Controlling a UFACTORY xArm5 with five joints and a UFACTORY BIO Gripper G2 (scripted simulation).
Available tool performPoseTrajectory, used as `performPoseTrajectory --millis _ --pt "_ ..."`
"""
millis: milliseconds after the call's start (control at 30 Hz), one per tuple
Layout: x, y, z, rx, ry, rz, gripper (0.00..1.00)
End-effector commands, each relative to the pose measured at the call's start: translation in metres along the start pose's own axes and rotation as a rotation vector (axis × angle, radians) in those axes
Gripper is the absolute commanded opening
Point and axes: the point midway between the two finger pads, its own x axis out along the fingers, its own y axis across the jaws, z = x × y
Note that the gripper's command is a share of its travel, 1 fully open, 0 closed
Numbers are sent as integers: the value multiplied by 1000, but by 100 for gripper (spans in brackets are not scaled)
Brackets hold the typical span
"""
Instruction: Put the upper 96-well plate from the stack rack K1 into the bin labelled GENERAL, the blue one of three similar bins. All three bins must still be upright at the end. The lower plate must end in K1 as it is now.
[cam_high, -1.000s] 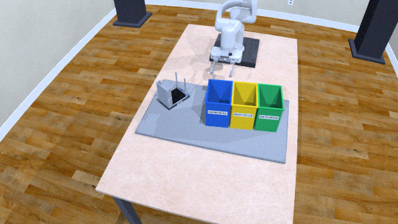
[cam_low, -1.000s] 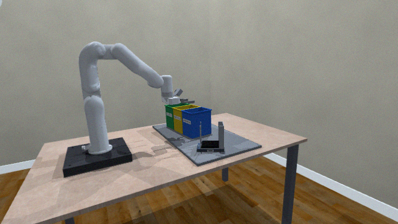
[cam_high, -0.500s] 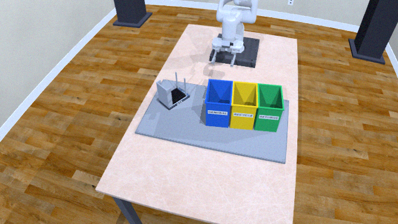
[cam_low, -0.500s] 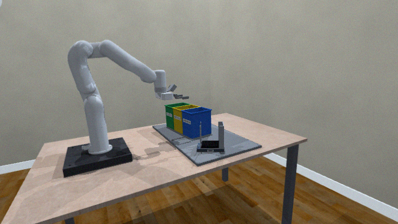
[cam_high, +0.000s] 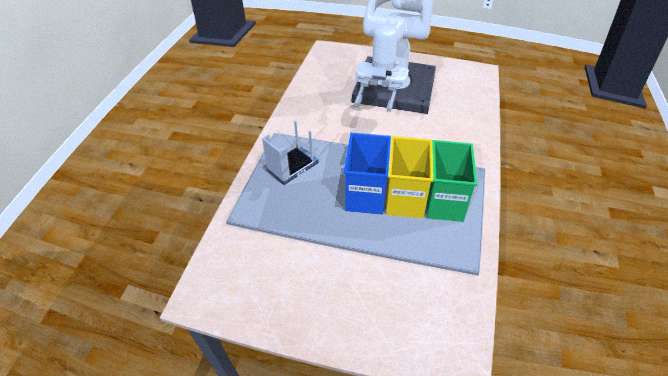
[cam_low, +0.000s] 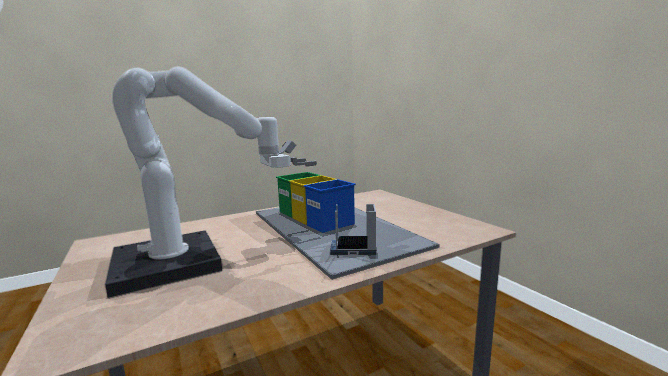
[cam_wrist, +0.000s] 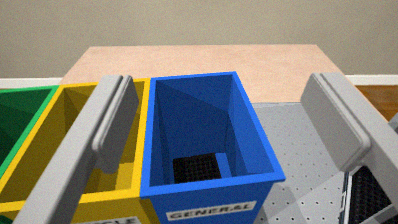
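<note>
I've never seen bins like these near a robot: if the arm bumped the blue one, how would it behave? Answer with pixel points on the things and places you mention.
The blue bin (cam_high: 365, 194) (cam_low: 331, 207) (cam_wrist: 210, 186) looks rather tall for its base, so a high push might tip it. Its straight, thin walls suggest stiff, fairly light plastic, likely to slide if nudged low.
</note>
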Motion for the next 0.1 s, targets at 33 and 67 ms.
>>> performPoseTrajectory --millis 33,67 --pt "0 0 1 3 -2 0 18" --pt "0 0 1 3 -2 0 18"
